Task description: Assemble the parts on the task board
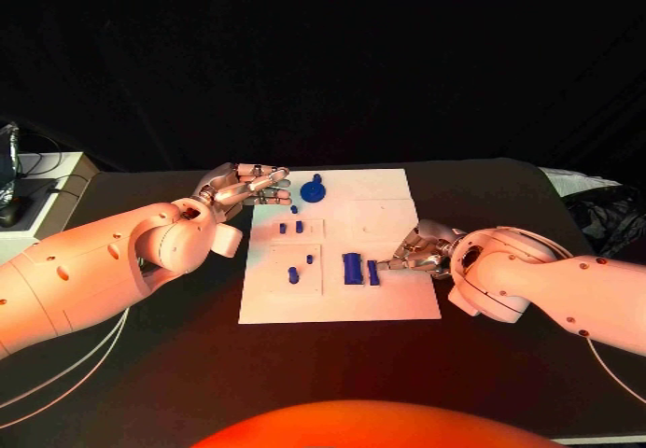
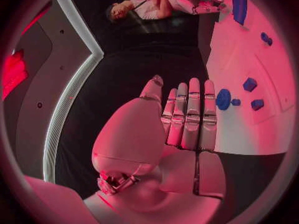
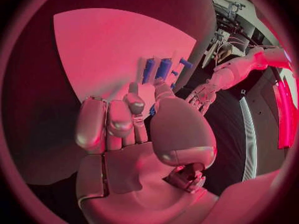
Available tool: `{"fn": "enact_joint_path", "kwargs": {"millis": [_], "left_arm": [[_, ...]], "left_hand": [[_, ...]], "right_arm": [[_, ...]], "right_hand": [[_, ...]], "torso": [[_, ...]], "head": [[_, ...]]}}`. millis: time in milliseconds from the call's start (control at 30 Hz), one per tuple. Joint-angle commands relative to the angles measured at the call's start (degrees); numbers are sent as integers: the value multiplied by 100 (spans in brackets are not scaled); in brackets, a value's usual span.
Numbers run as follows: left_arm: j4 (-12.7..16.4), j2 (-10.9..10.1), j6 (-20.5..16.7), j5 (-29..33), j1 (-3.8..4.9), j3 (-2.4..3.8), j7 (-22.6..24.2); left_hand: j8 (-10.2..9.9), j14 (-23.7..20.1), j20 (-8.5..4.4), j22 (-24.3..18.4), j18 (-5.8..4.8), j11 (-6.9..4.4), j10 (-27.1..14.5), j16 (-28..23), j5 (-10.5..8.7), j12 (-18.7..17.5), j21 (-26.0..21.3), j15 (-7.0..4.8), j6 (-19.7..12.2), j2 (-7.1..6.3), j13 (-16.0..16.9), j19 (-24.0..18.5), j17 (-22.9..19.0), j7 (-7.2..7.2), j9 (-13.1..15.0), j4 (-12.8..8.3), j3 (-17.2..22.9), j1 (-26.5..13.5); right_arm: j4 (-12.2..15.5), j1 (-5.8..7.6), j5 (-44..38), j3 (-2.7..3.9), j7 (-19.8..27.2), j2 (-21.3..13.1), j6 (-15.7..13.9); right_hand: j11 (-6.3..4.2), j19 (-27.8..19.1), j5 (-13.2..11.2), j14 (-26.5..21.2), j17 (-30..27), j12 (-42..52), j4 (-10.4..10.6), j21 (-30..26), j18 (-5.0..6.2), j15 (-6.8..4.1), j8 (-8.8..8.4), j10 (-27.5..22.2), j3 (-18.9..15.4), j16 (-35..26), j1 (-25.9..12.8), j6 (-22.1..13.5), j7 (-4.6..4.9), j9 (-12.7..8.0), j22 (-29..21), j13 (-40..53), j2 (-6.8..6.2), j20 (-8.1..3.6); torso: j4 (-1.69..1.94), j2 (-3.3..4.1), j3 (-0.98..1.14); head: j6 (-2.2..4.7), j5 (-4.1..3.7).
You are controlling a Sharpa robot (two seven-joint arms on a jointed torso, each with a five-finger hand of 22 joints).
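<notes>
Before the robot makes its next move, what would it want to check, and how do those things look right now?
1. Left hand empty, fingers apart: ok.
2. Right hand holding a part: cannot tell; its fingers curl by the narrow blue bar.
3. Task board flat on the table: ok.
4. Round blue part free of the left hand: ok.
5. Wide blue block beside the bar: ok.

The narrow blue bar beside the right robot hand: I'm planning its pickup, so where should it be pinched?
Probably across its long sides at mid-length, from above: the narrow blue bar lies flat, with the wider blue block close alongside, so fingers must fit between.
</notes>
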Motion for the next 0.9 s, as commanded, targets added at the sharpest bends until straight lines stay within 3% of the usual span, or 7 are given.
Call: {"fn": "enact_joint_path", "kwargs": {"millis": [33, 200, 267, 333, 433, 900], "left_arm": [[3, 4, 66, 26, -4, 4, 40], [2, 7, 71, 26, -4, 4, 41], [1, 7, 70, 26, -4, 4, 42], [0, 8, 71, 26, -4, 4, 42], [1, 10, 75, 26, -4, 4, 43], [10, 2, 78, 26, -4, 4, 41]], "left_hand": [[-2, -37, -16, -4, -49, -2, -35, -12, 21, -10, 35, -15, -5, 35, 9, -39, -2, 19, -2, 15, -6, 1], [-2, -37, -16, -4, -49, -2, -35, -12, 21, -10, 35, -15, -5, 35, 9, -39, -2, 19, -2, 15, -6, 1], [-2, -37, -16, -4, -49, -2, -35, -12, 21, -10, 35, -15, -5, 35, 9, -39, -2, 19, -2, 15, -6, 1], [-2, -37, -16, -4, -49, -2, -35, -12, 21, -10, 35, -15, -5, 35, 9, -39, -2, 19, -2, 15, -6, 1], [-2, -37, -16, -4, -49, -2, -35, -12, 21, -10, 35, -15, -5, 35, 9, -39, -2, 19, -2, 15, -6, 1], [-2, -37, -16, -4, -49, -2, -35, -12, 21, -10, 35, -15, -5, 35, 9, -39, -2, 19, -2, 15, -6, 1]], "right_arm": [[50, -5, 166, 1, 335, -37, 16], [80, -14, 101, 0, 327, -65, 189], [71, -30, 31, 0, 281, -54, 204], [50, -52, -49, 0, 221, -32, 192], [13, -82, -146, 0, 122, 9, 153], [-102, -216, -485, 0, -214, 208, -7]], "right_hand": [[34, 206, -209, -25, 4, 22, -72, 18, -22, 26, 35, -5, 16, 17, 112, 1, 25, 9, 915, -5, -3, 45], [26, 208, -562, -24, 21, 53, -339, 51, -27, 21, 66, 13, 131, 26, 377, 48, 16, 64, 922, 1, -22, 42], [10, 209, -867, -24, 24, 69, -387, 65, -30, 6, 114, 25, 433, 24, 502, 89, -9, 121, 925, 5, -97, 33], [-3, 209, -842, -22, 27, 73, -422, 66, -33, -1, 167, 32, 542, 24, 541, 111, -28, 179, 925, 4, -162, 24], [-24, 212, -829, -21, 28, 83, -464, 74, -38, -16, 248, 46, 566, 21, 544, 122, -61, 263, 926, 6, -158, 11], [-100, 220, -605, -12, 21, 128, -509, 71, -64, -75, 728, 109, 502, 0, 434, 67, -179, 608, 926, 38, -37, -53]], "torso": [[-3, 6, 3], [6, 7, 0], [4, 6, -3], [5, 6, -4], [11, 6, -3], [14, 7, -8]], "head": [[5, -4], [-9, -9], [-14, -14], [-18, -15], [-26, -18], [-55, -24]]}}
